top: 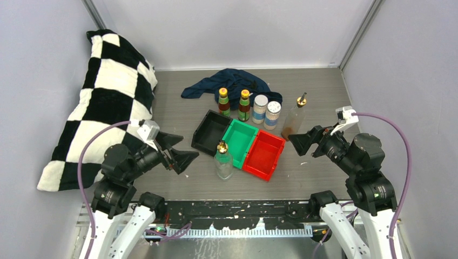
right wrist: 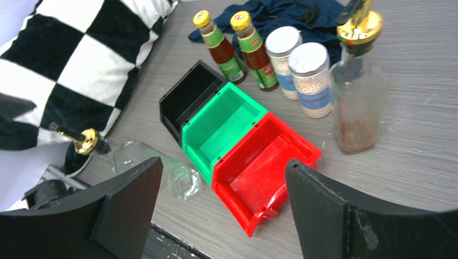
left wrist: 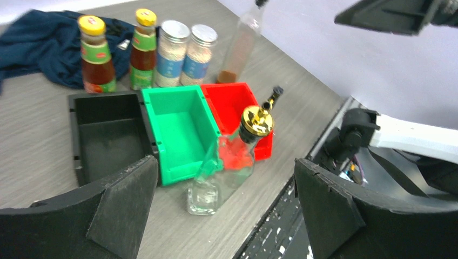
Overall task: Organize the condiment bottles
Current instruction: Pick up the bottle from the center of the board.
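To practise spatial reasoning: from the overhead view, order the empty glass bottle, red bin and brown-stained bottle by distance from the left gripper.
From the left gripper:
1. Empty glass bottle, near the middle.
2. Red bin, right end of the row.
3. Brown-stained bottle, far right.

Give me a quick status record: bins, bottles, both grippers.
bins: black bin, green bin, red bin, side by side, all empty
row behind bins: yellow-capped sauce bottles, white-capped jars
glass bottle with brown dregs: upright, right end of that row
clear glass bottle: upright, in front of the green bin
left gripper: open, empty, left of the clear glass bottle
right gripper: open, empty, just right of the bottle with dregs
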